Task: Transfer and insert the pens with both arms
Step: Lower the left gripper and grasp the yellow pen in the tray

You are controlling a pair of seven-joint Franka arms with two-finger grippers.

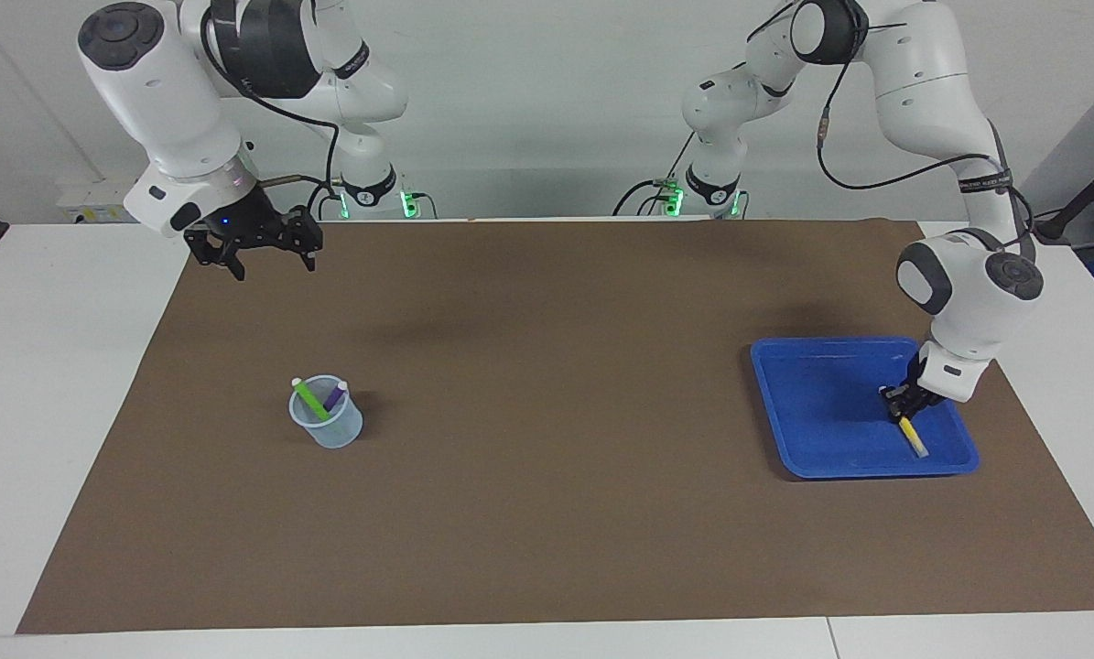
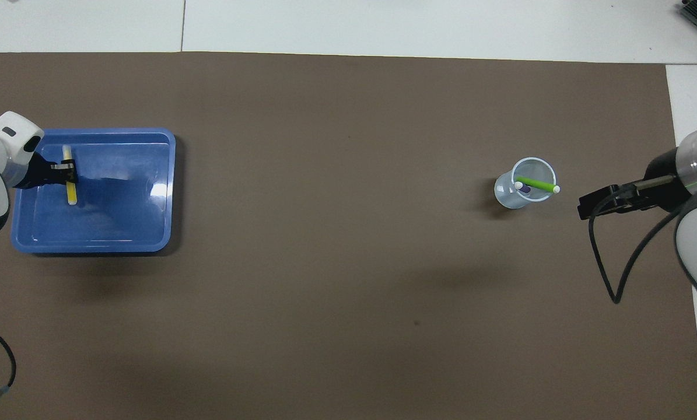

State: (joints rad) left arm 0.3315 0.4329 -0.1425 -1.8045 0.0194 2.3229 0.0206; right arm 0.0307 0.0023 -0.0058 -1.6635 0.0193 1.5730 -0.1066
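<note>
The yellow pen lies flat in the blue tray, its whitish cap end hard to distinguish. The left gripper is down on it, fingers straddling its barrel; actual grip cannot be confirmed. Green pen and purple pen lean in the clear cup. The right gripper waits raised, fingers spread wide.

Left end effector lowered, wrist bent steeply down, fingers closed, right end effector raised, fingers spread, waiting.

Robotics lab, two white arms at a white table, brown mat, plain walls
</note>
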